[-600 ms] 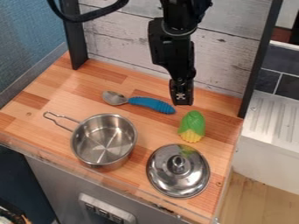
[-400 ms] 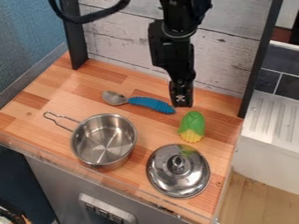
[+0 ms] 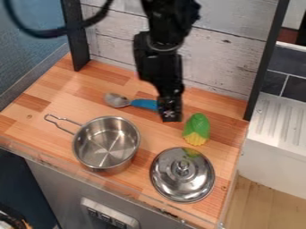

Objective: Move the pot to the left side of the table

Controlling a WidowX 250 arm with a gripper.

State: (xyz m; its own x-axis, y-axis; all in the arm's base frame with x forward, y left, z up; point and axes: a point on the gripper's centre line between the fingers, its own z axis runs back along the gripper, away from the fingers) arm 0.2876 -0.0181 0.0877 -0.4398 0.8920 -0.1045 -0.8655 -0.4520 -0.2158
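Centrally, the tool [image 3: 170, 116] hangs downward over the tabletop [image 3: 78, 85], its tip near the corn [image 3: 196, 129]; whether it is spread or pressed together cannot be told. The pot [image 3: 106, 145] stands upright on the tabletop, to the lower left of the tool in the camera view and apart from it. The pot's wire handle [image 3: 60, 122] extends toward the upper left, on the side away from the tool. Below the tool and slightly to its right lies the lid [image 3: 181, 181], knob upward, beside the pot. The corn lies just to the tool's right. Left of the tool, the spoon [image 3: 117, 100] points its bowl away, its blue handle partly hidden behind the tool.
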